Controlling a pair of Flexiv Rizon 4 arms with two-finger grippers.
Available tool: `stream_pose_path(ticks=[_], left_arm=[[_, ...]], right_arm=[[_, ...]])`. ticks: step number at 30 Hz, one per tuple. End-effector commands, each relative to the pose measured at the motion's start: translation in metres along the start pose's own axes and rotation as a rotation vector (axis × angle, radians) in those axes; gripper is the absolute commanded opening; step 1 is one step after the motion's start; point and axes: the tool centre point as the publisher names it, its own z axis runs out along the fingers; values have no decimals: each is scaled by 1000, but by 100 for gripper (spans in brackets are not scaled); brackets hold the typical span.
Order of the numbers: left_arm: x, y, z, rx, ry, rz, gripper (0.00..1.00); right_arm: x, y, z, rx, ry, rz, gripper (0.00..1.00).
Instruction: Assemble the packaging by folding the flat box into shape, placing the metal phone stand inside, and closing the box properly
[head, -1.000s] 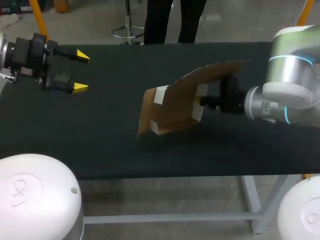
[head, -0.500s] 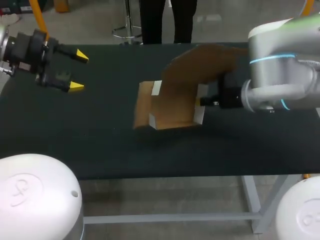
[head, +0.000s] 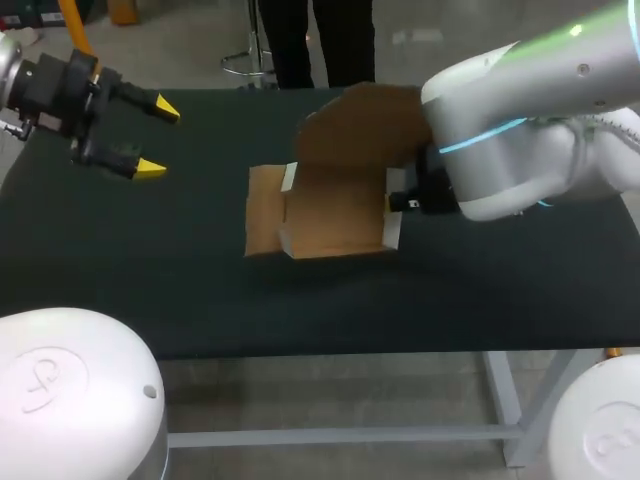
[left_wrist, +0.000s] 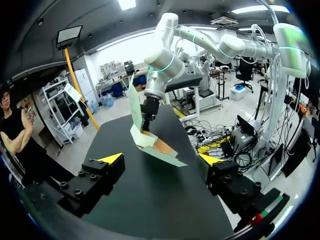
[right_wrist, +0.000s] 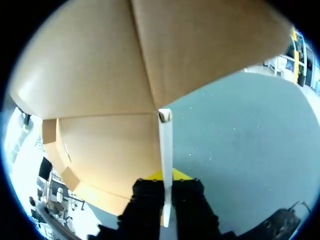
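Observation:
A partly folded brown cardboard box with white edges is held up over mid-table, one large flap raised behind it. My right gripper is shut on the box's right wall; in the right wrist view that white-edged wall runs between its fingers at my right gripper. My left gripper hangs open over the table's far left, well apart from the box. In the left wrist view my left gripper faces the box some way ahead. No metal phone stand shows in any view.
The black table stretches to both sides of the box. Its front edge runs just before the two white arm bases.
My right arm has twisted the box almost in place, turning it flatter with the big flap raised. The left gripper has drifted slightly left, staying open.

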Motion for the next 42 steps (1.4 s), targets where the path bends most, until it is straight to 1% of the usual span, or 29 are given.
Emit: stream_pose_path(ticks=[1,2,3,4,6,8,9,11,13,17,21,25,27,31,32,33,36,42], left_arm=[[-7,-2,2,-29,40,15,100],[-7,-1,2,-43,49,23,100],[-6,0,2,-52,55,30,100],[-6,1,2,-57,56,29,100],[-6,3,3,-77,63,38,100],[-6,4,3,-95,81,47,100],[-5,5,4,-105,84,53,100],[-5,6,5,-124,94,65,100],[-5,7,5,-139,93,69,100],[-7,13,7,-165,72,47,100],[-5,20,8,-186,52,39,100],[-5,28,8,-217,40,29,100],[-4,32,8,-217,37,20,100],[-3,38,5,-241,24,-2,100],[-2,40,4,-243,19,-12,100],[-2,42,3,-248,14,-21,100],[-2,47,1,-269,7,-56,100],[-2,47,1,-269,7,-56,100]], right_arm=[[4,4,3,143,-63,43,0],[4,4,3,156,-84,59,0],[4,3,3,176,-82,71,0],[4,2,2,193,-107,86,0],[3,1,2,222,-113,105,0],[2,-2,3,258,-144,131,0],[2,-3,3,274,-145,139,0],[2,-6,5,308,-186,165,0],[1,-8,6,338,-208,194,0],[-1,-15,6,364,-274,241,0],[-2,-21,5,381,-322,268,0],[-2,-26,1,397,-324,278,0],[-2,-29,-1,409,-339,283,0],[-3,-36,-9,454,-346,296,0],[-6,-40,-11,480,-345,294,0],[-9,-43,-14,484,-359,297,0],[-9,-43,-14,484,-359,297,0],[-9,-43,-14,484,-359,297,0]])
